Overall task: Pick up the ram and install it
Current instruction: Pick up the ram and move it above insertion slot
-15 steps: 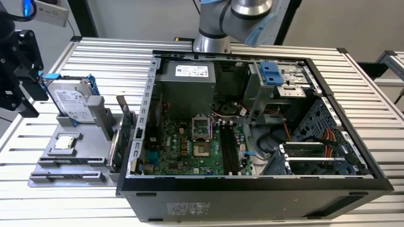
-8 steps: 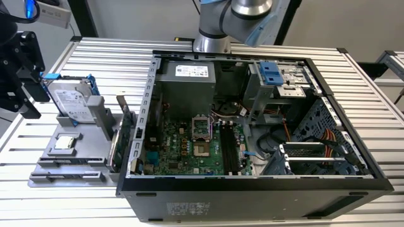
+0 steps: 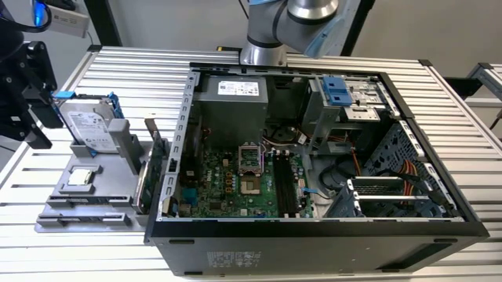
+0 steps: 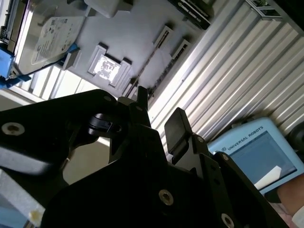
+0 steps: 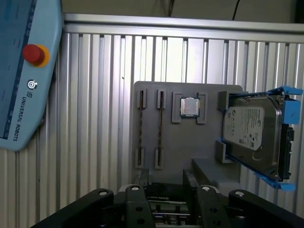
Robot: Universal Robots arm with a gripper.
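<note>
Hovering over the grey fixture (image 5: 190,142) at the exterior view's left, the tool (image 5: 166,181) has its two fingers spread with nothing between them. The ram (image 5: 160,128) is not yet picked. It stands on edge in a narrow holder on the fixture, clear of the fingers, with a second like stick (image 5: 140,128) just beside it and the processor chip (image 5: 190,107) on its other side. A hard drive (image 5: 251,135) in a blue cradle sits on the same fixture. The open computer case (image 3: 314,232) rests on the slatted tabletop (image 3: 141,64). The memory slots (image 3: 283,188) on its board look bare, so nothing is installed.

Risks, as judged:
- The ram is thin and shows little but its edge, so a slightly off-line approach could land a finger on its top or catch the neighbouring stick.
- An off-centre pinch could let it tilt, and a tilted stick would likely jam at the slot.
- Cables near the slots could snag.
</note>
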